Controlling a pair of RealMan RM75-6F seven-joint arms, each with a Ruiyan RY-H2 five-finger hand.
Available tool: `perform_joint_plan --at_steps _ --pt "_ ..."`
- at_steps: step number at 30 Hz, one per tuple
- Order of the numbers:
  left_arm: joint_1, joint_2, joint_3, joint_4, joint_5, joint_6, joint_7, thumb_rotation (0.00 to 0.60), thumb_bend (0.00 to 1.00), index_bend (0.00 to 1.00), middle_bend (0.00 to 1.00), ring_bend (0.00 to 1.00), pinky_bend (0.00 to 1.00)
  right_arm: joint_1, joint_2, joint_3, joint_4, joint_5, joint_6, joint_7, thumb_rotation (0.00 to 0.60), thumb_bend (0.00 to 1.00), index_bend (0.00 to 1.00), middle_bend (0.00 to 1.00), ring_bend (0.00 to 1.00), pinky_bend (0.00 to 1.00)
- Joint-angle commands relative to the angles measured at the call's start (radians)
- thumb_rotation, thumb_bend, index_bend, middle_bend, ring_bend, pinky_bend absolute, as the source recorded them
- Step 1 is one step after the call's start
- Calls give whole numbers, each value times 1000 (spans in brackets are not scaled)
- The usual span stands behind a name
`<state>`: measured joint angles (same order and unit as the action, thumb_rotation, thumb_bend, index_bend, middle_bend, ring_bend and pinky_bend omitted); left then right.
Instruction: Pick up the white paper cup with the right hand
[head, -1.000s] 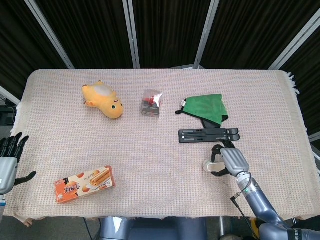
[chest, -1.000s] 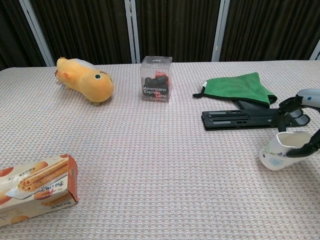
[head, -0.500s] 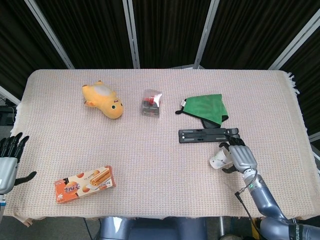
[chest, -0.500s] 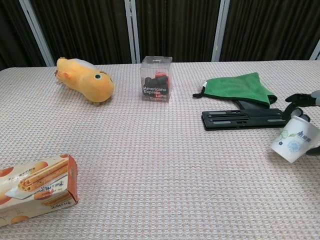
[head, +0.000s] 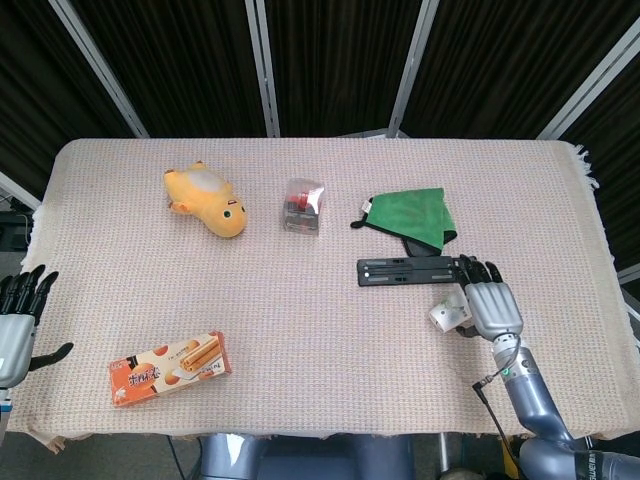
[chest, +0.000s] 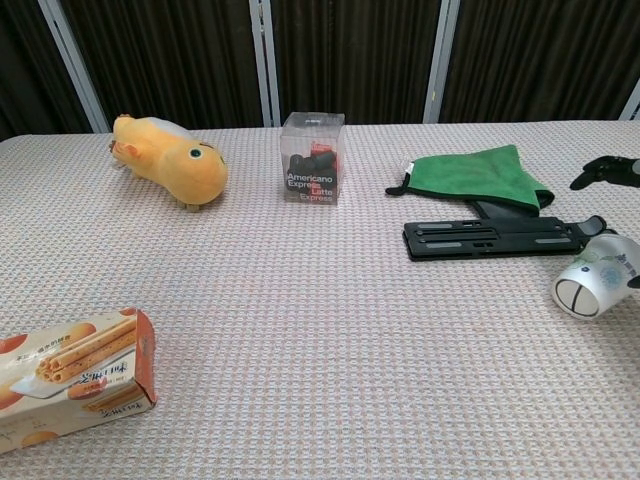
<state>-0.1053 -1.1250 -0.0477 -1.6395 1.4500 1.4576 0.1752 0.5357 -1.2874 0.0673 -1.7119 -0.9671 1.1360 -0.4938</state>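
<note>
The white paper cup (head: 449, 314) is tipped on its side at the table's right, and its base faces the chest view (chest: 593, 283). My right hand (head: 492, 308) has its thumb beside it. The other fingers (chest: 603, 170) are stretched out above the cup, over the end of the black stand. In the chest view most of this hand is cut off by the right edge. The cup lies on the tablecloth. My left hand (head: 15, 322) hangs off the table's left edge with its fingers apart, holding nothing.
A black folding stand (head: 415, 270) lies just beyond the cup, with a green cloth (head: 410, 213) behind it. A clear capsule box (head: 303, 205) and a yellow plush (head: 208, 200) sit further back. A biscuit box (head: 170, 367) lies front left.
The right hand moved the cup right and back. The cup tipped from upright onto its side, and the fingers spread out above it.
</note>
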Motion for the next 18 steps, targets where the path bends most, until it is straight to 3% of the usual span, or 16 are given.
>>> perform_joint_plan --at_steps 1,18 --pt "-1 1 0 0 -1 -2 0 600 0 0 0 0 0 -3 -28 -18 29 -28 6 -28 600 146 180 0 0 0" --pt "-3 2 -2 -6 -8 -6 5 600 0 0 0 0 0 -7 -99 -27 135 -37 -20 -66 600 143 334 74 0 0"
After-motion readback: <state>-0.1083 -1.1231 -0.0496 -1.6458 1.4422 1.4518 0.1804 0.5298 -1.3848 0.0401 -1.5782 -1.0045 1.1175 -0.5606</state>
